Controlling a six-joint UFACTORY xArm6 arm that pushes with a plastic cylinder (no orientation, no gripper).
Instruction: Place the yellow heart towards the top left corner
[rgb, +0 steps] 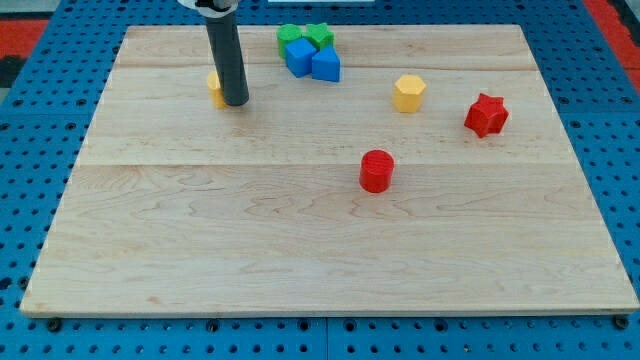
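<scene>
A yellow block (214, 87), likely the yellow heart, sits in the upper left part of the wooden board (320, 250). The rod hides most of it, so its shape cannot be made out. My tip (236, 102) rests on the board, touching the block's right side. A second yellow block (408, 93), hexagon-like, lies right of centre near the view's top.
Two blue blocks (312, 60) and two green blocks (305, 36) are clustered at the top centre. A red star (486, 115) lies at the right. A red cylinder (377, 171) stands near the middle.
</scene>
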